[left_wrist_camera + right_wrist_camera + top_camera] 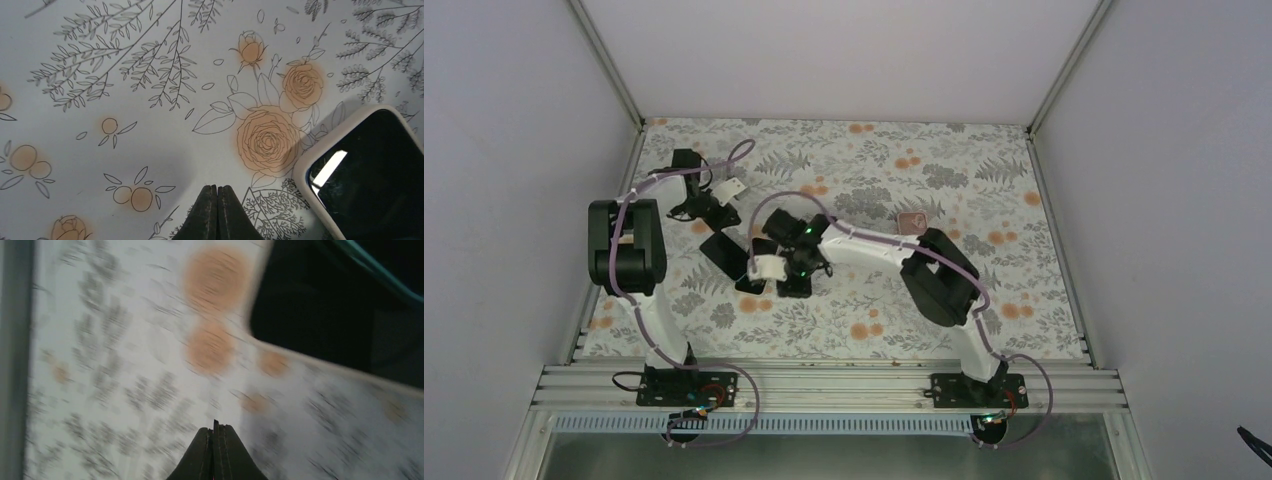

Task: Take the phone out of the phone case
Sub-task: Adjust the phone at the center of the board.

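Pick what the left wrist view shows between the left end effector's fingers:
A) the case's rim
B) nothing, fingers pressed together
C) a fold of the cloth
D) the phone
B: the left end effector has its fingers meeting tip to tip with nothing between them, while the phone, in its case, lies apart to the right on the cloth.

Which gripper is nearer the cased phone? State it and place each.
Left, likely. The left gripper, shut, sits beside a corner of the phone, apart from its white case. The right gripper, shut, is off the phone's opposite side overhead; its blurred view settles nothing.
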